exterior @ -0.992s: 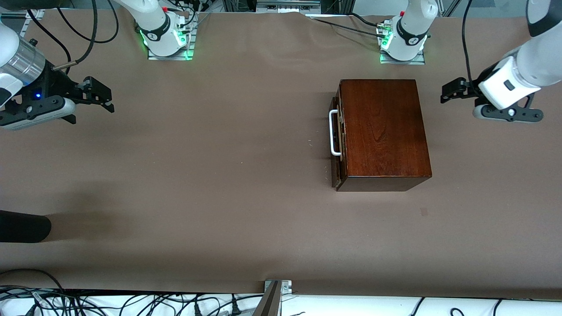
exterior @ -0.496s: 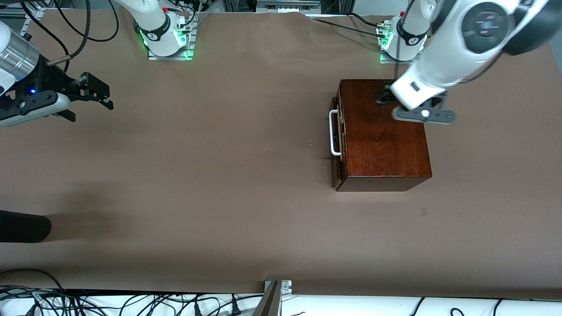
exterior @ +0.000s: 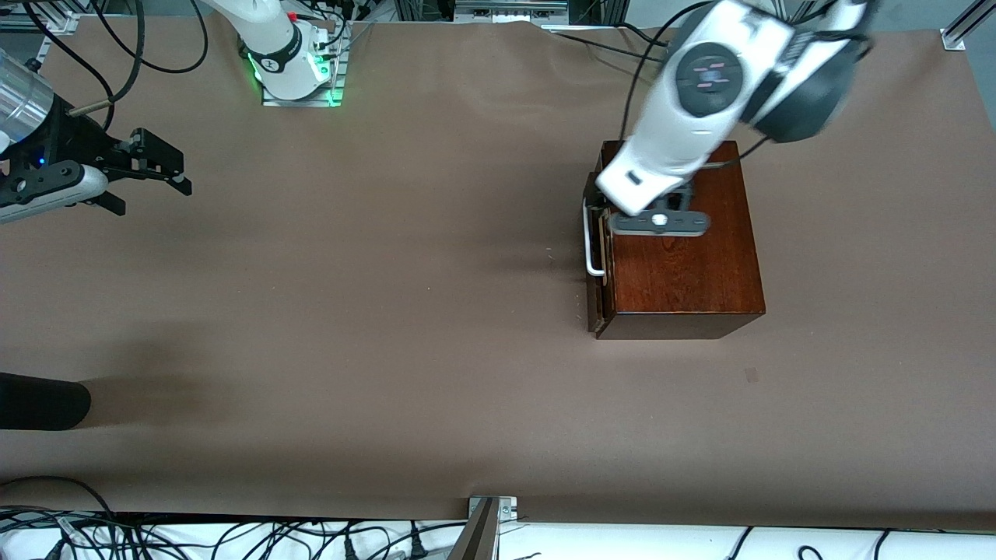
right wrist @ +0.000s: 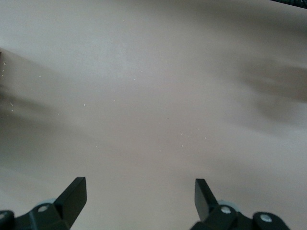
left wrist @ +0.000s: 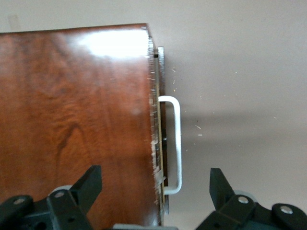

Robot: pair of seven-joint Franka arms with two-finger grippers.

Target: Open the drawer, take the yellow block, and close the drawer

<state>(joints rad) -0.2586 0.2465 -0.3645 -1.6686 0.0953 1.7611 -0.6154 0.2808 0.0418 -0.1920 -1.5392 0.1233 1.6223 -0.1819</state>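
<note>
Brown paper covers the table [exterior: 436,327], where a glossy dark box [exterior: 685,264] sits toward the left arm's end, its drawer [exterior: 597,257] facing the right arm's end and looking shut or nearly so, the dark front lying close against the box with a thin pale edge showing at the seam. From the high camera the left hand [exterior: 622,210] hangs over the corner of the box top nearest the white handle [exterior: 593,237]; its fingers are hidden there under the wrist. The left wrist view shows them spread wide, one finger [left wrist: 91,184] over the polished top and the other out over bare table, with the handle [left wrist: 176,143] and the drawer's edge [left wrist: 160,120] lying in the gap between them. They grip nothing and touch nothing that can be made out.

At the right arm's end the right hand [exterior: 159,163] waits above bare table, well apart from the box, its fingers [right wrist: 74,194] wide apart and empty in its own wrist view.

No yellow block shows in any view; presumably it lies inside the drawer, though that cannot be confirmed. By this evidence the job has barely begun: the handle is not yet grasped, and the pull, the pickup of the block and the closing push all remain. The left hand appears lined up for a first grasp on the handle.
</note>
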